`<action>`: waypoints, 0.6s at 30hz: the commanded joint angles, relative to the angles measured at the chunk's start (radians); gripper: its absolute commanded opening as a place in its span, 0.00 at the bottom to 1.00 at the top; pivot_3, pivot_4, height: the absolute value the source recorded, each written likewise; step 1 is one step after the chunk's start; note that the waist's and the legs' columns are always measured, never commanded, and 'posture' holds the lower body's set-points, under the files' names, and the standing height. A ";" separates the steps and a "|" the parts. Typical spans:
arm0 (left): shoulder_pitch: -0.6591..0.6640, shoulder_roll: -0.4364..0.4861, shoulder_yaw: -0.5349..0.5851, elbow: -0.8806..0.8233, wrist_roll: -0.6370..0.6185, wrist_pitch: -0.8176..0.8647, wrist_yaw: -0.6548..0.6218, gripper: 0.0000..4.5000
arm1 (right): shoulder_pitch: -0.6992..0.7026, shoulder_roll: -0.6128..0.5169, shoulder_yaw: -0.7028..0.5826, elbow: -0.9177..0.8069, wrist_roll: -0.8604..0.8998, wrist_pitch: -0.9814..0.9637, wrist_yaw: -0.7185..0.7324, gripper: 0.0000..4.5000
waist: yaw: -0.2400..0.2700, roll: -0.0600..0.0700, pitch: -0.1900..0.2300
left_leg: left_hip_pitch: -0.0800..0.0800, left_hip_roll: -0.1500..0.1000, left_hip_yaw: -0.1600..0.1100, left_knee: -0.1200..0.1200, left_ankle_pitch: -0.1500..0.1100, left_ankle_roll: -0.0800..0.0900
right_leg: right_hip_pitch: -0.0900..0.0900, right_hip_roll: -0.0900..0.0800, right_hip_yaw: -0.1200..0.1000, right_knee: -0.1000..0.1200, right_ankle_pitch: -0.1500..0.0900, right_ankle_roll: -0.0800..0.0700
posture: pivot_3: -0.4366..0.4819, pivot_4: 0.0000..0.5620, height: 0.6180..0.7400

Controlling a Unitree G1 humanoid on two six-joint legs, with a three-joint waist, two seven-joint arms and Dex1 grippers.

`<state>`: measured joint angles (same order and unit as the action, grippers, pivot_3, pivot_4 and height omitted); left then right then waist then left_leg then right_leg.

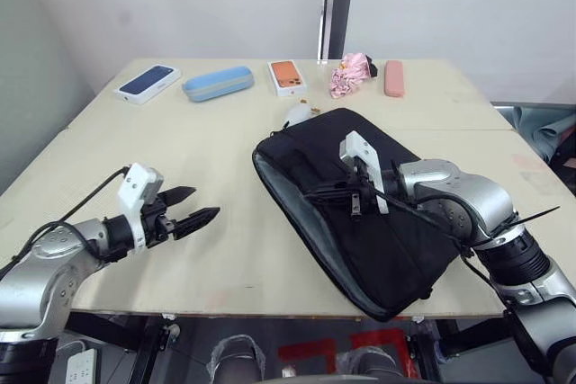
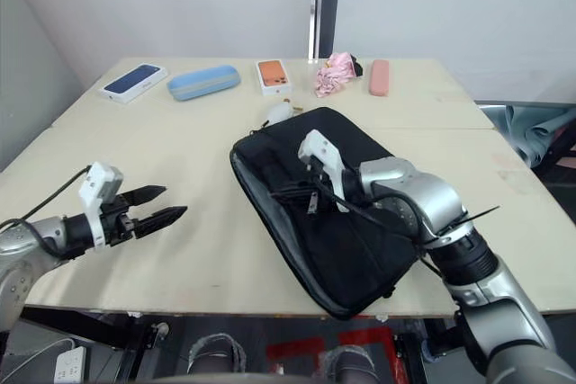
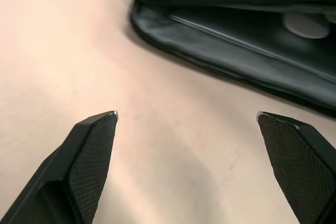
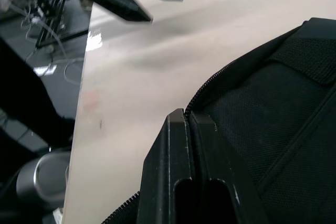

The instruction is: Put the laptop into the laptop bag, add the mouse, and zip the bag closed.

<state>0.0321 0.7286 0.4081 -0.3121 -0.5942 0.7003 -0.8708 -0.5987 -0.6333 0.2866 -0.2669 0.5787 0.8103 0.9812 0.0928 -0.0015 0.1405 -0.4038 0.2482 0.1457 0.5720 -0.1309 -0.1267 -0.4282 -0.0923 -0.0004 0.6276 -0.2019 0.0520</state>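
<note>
Carefully: my right hand (image 1: 355,197) is pinched closed at the laptop bag (image 1: 378,249) zip; a slipping pull leaves it gaping.

Silver-grey rounded metal arm shells, black ribbed wrist joints. White blocky camera housing on each wrist, loose black cables looping alongside. Left hand (image 1: 199,209) and right hand (image 4: 190,124): two matte black wedge fingers (image 3: 92,153) with finely textured inner pads.
</note>
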 commanded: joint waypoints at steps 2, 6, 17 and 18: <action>0.029 0.024 0.066 -0.013 -0.016 -0.027 -0.002 1.00 | 0.027 -0.020 0.026 -0.001 -0.060 -0.098 0.071 0.13 | 0.000 0.000 0.000 | 0.000 0.000 0.000 0.000 0.000 0.000 | 0.000 0.000 0.000 0.000 0.000 0.000 | 0.48 0.27 1.00; 0.041 0.043 0.097 0.007 -0.014 -0.037 -0.008 1.00 | 0.043 -0.038 0.001 0.008 -0.055 -0.126 0.126 0.43 | -0.001 0.000 0.000 | 0.000 0.000 0.000 0.000 0.000 0.000 | 0.000 0.000 0.000 0.000 0.000 0.000 | 0.48 0.27 1.00; -0.005 0.126 0.133 0.073 -0.013 -0.055 -0.046 1.00 | 0.089 -0.265 -0.185 0.043 -0.088 -0.276 0.274 0.96 | 0.002 -0.001 0.000 | 0.000 0.000 0.000 0.003 0.000 0.002 | 0.001 0.000 0.001 0.002 0.000 0.000 | 0.48 0.27 1.00; -0.009 0.137 0.136 0.083 -0.014 -0.058 -0.053 1.00 | 0.084 -0.279 -0.205 0.065 -0.090 -0.288 0.278 0.96 | 0.000 -0.001 0.000 | 0.001 0.000 0.000 0.003 0.000 0.002 | 0.001 0.000 0.001 0.002 0.000 0.000 | 0.48 0.27 1.00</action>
<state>0.0373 0.8422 0.5098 -0.2308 -0.5949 0.6631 -0.9086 -0.5014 -0.8948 0.1360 -0.2245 0.4928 0.5605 1.2397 0.0928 -0.0022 0.1400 -0.4023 0.2483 0.1458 0.5750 -0.1310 -0.1251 -0.4269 -0.0924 0.0005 0.6300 -0.2019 0.0519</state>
